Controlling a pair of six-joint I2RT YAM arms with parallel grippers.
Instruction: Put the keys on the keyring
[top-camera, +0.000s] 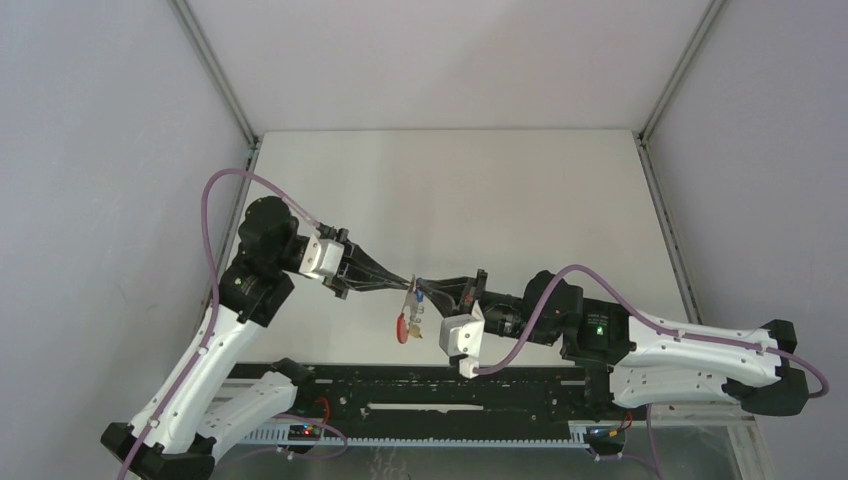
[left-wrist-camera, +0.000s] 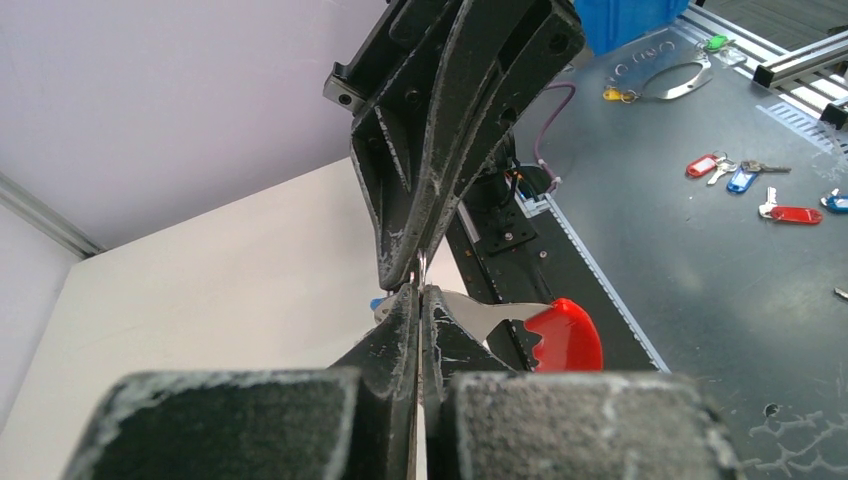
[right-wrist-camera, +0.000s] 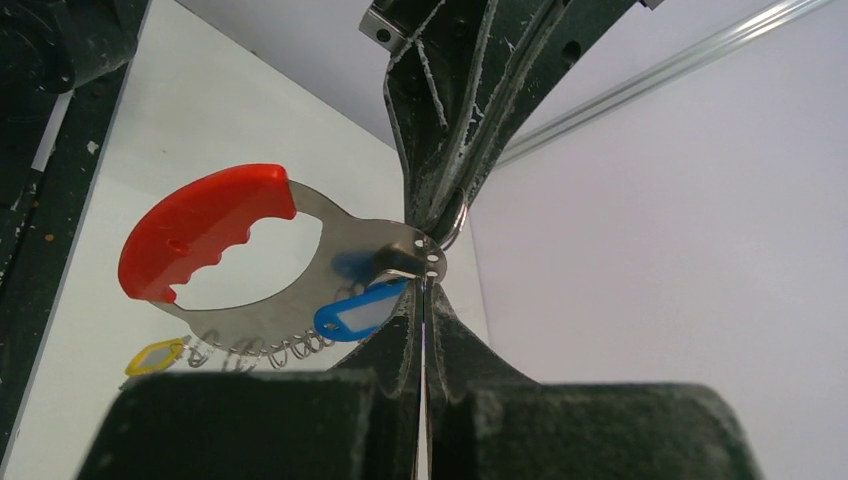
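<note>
The keyring hangs in the air between the two arms, a grey metal plate (right-wrist-camera: 300, 300) with a red band (right-wrist-camera: 205, 225) and a row of wire clips (right-wrist-camera: 265, 350); it also shows in the top view (top-camera: 406, 322). The blue key (right-wrist-camera: 358, 313) hangs at the plate's end by the fingertips. The yellow-orange key (right-wrist-camera: 153, 357) hangs at the far end of the clips. My left gripper (left-wrist-camera: 420, 292) and right gripper (right-wrist-camera: 425, 288) are both shut, tip to tip, the left on the plate's holed end (right-wrist-camera: 430, 262), the right on the blue key. A wire loop (right-wrist-camera: 457, 225) sticks out at the left fingertips.
The white table (top-camera: 500, 200) lies below, walled by grey panels. The black rail (top-camera: 450, 395) runs along the near edge. Beyond it, in the left wrist view, a metal bench (left-wrist-camera: 700, 270) holds spare tagged keys (left-wrist-camera: 735, 178), another keyring (left-wrist-camera: 672, 80) and a blue bin (left-wrist-camera: 625, 20).
</note>
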